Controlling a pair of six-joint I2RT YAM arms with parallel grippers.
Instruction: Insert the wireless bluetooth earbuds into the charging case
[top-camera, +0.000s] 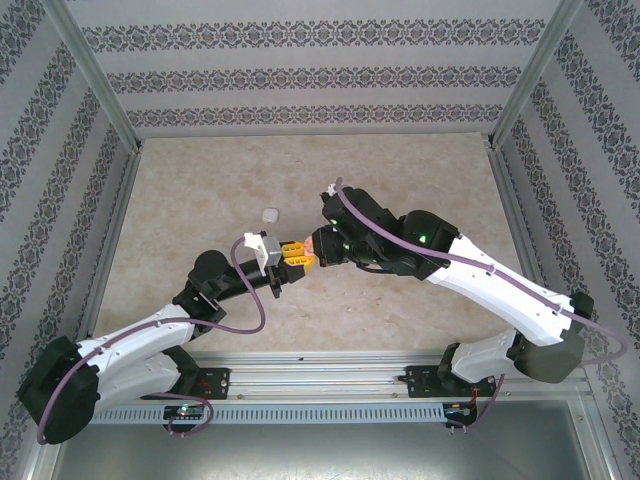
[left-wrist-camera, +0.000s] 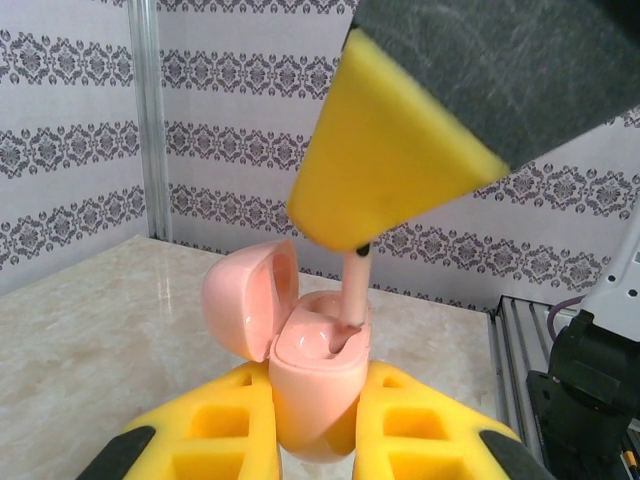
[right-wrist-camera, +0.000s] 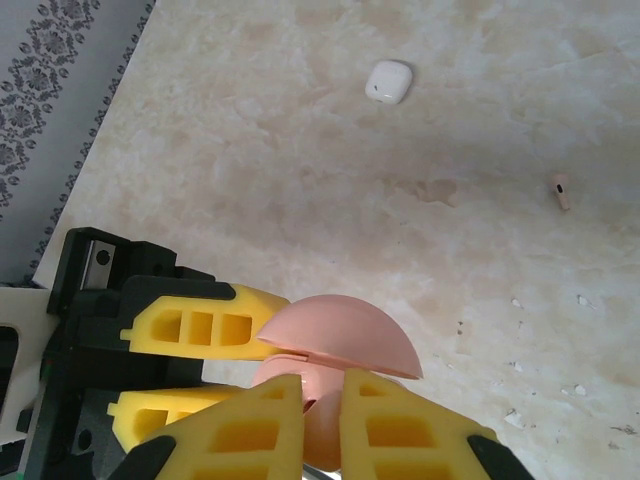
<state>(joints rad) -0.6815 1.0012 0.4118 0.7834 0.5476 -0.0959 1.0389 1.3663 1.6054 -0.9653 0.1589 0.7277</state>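
The pink charging case (left-wrist-camera: 315, 385) is held upright by my left gripper (left-wrist-camera: 318, 392), which is shut on its body, with the lid (left-wrist-camera: 245, 300) swung open to the left. A pale pink earbud (left-wrist-camera: 353, 290) reaches stem-first into the case's right-hand socket. My right gripper (right-wrist-camera: 320, 392) is shut on that earbud (right-wrist-camera: 322, 435) from above the case lid (right-wrist-camera: 345, 330). In the top view both grippers meet mid-table, the left gripper (top-camera: 292, 255) against the right gripper (top-camera: 322, 246). A second pale pink earbud (right-wrist-camera: 562, 190) lies loose on the table.
A small white rounded piece (right-wrist-camera: 388, 80) lies on the marble table (top-camera: 200, 200) beyond the grippers, and it shows in the top view as well (top-camera: 268, 213). Patterned walls close in the far side and both flanks. A metal rail (top-camera: 320, 365) runs along the near edge.
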